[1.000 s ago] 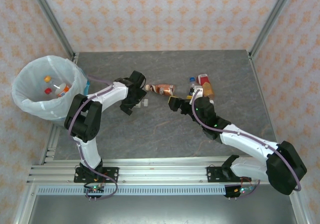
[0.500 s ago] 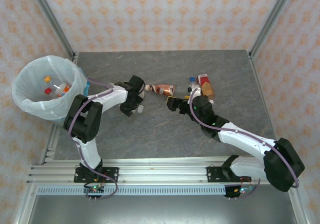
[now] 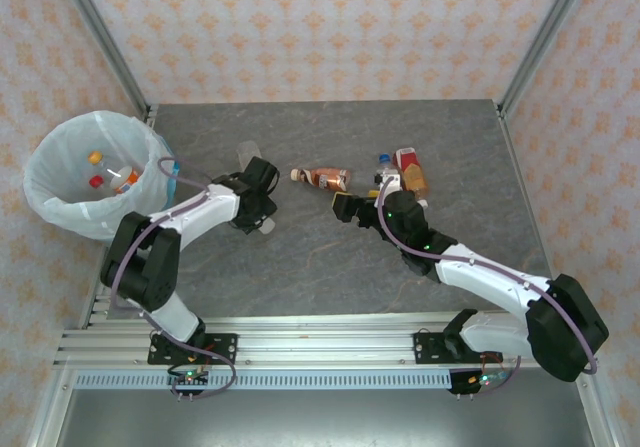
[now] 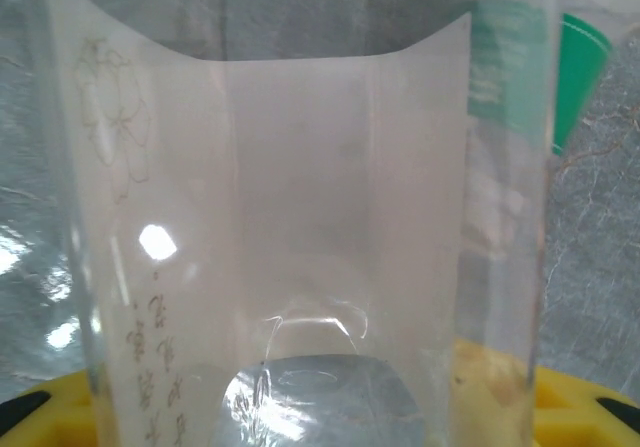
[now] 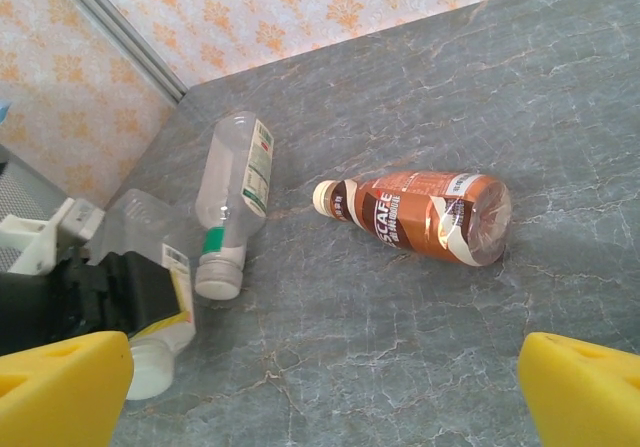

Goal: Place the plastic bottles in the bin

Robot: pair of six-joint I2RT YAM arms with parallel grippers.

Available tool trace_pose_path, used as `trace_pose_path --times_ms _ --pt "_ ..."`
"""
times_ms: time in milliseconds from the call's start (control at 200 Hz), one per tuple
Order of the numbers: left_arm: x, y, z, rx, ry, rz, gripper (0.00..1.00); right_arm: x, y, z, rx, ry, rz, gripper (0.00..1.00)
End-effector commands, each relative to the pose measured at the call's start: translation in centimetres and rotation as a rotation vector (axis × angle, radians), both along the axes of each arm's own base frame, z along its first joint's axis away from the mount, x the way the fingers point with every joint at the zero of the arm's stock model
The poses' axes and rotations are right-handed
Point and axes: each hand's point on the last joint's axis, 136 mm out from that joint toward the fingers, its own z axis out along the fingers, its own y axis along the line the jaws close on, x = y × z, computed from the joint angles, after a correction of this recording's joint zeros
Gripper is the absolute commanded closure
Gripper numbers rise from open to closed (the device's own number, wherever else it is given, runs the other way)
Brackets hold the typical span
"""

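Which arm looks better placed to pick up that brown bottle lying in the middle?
Right. The right tool is open and sits just beside the brown bottle, facing it. The left tool is farther off and has a clear bottle between its fingers.

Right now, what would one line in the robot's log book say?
left fingers: around white-cap bottle | right fingers: open, beside brown bottle | bin: bottles inside | next: likely carry to bin
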Motion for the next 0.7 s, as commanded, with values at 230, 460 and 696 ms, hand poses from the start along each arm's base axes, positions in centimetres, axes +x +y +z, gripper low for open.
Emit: trace_pose_path --times_ms 230,460,696 --pt "0.1 0.5 2.8 0.070 -0.083 -0.172 0.50 0.8 0.8 1.1 0.002 -0.031 0.008 0.01" --pt "1.1 -0.2 5.7 0.061 -0.186 -0.243 0.48 1.0 0.9 1.2 -0.001 -0.033 0.004 0.01" --pt "1.5 -0.4 10.4 0.091 -0.269 -0.335 0.57 0.4 2.1 2.2 0.025 -0.048 0.077 0.01"
